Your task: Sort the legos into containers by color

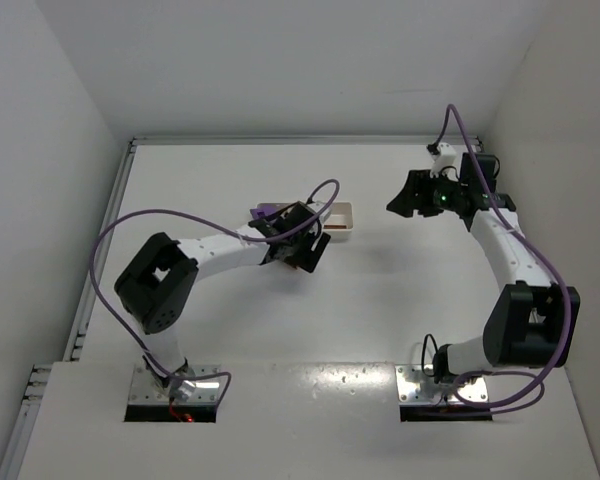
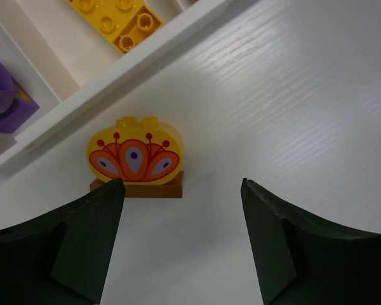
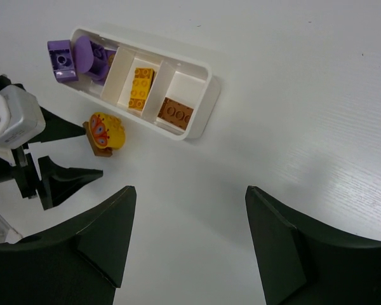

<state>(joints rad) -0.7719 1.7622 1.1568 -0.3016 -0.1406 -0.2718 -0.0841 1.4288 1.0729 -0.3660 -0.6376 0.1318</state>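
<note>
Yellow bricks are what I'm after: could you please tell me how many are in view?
2. One flat yellow brick lies in the middle compartment of the tray; one rounded patterned yellow brick stands on the table beside it. Others may be hidden.

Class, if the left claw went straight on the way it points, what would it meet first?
Probably the yellow patterned lego on its brown base, just outside the white tray; depth is unclear.

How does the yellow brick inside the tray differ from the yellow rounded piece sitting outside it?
The yellow brick is rectangular and plain; the rounded piece is domed with an orange pattern. The brick lies in the tray's middle compartment; the rounded piece sits on the table outside it, joined to a brown base. Both are yellow.
</note>
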